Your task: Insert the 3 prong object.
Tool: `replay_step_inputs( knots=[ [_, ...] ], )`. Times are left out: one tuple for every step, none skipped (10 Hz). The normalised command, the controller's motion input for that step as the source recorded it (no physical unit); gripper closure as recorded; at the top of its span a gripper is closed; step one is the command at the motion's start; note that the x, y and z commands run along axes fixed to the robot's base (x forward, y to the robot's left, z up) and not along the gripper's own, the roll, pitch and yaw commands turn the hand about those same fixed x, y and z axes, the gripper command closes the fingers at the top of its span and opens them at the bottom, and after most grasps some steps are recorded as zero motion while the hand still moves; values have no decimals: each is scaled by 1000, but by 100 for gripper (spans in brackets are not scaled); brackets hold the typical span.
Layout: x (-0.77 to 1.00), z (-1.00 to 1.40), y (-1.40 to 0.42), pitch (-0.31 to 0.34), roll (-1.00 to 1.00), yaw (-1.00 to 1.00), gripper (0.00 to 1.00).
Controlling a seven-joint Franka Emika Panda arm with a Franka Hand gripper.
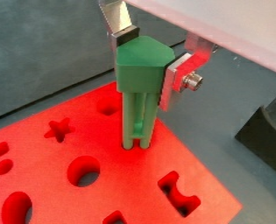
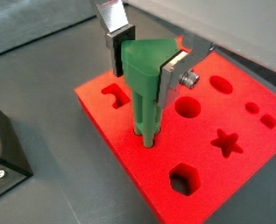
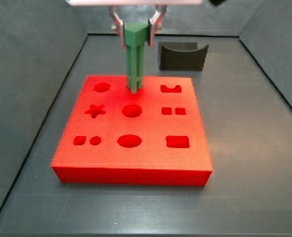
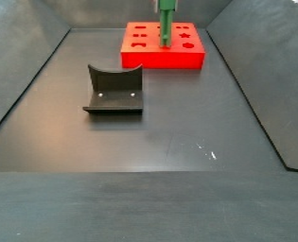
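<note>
Green 3 prong object (image 1: 141, 92) held upright, prongs down, at the top face of the red block (image 3: 133, 139).

The peg's long axis runs vertical: its broad, smooth plastic head is pinched between the gripper (image 1: 152, 59)'s flat silver fingers (image 2: 174, 72), and the slim shaft narrows to thin parallel prongs whose tips meet the block's surface; whether they have entered a hole cannot be told. In a side view the peg (image 3: 134, 57) stands over the block's far middle, between a hexagonal hole and a notched one. The block is a matte red slab cut with star, circle, square and oblong holes. The dark grey curved holder (image 4: 113, 90) sits well apart from the block on the grey floor (image 4: 177, 142).
</note>
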Motion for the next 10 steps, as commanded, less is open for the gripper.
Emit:
replay_step_inputs(
  knots=[
    [0, -343, -97, 30, 213, -120, 100],
    [0, -406, -106, 26, 201, -100, 100],
    [0, -517, -117, 27, 216, -100, 100],
    [0, -589, -111, 34, 200, -114, 100],
    [0, -700, -146, 34, 159, -129, 100],
    [51, -751, -151, 53, 139, -131, 100],
    [83, -780, -163, 64, 81, -131, 100],
    [94, -586, -126, 29, 6, -117, 100],
    [40, -83, 0, 0, -79, -17, 100],
    [0, 0, 0, 0, 0, 0, 100]
  ],
)
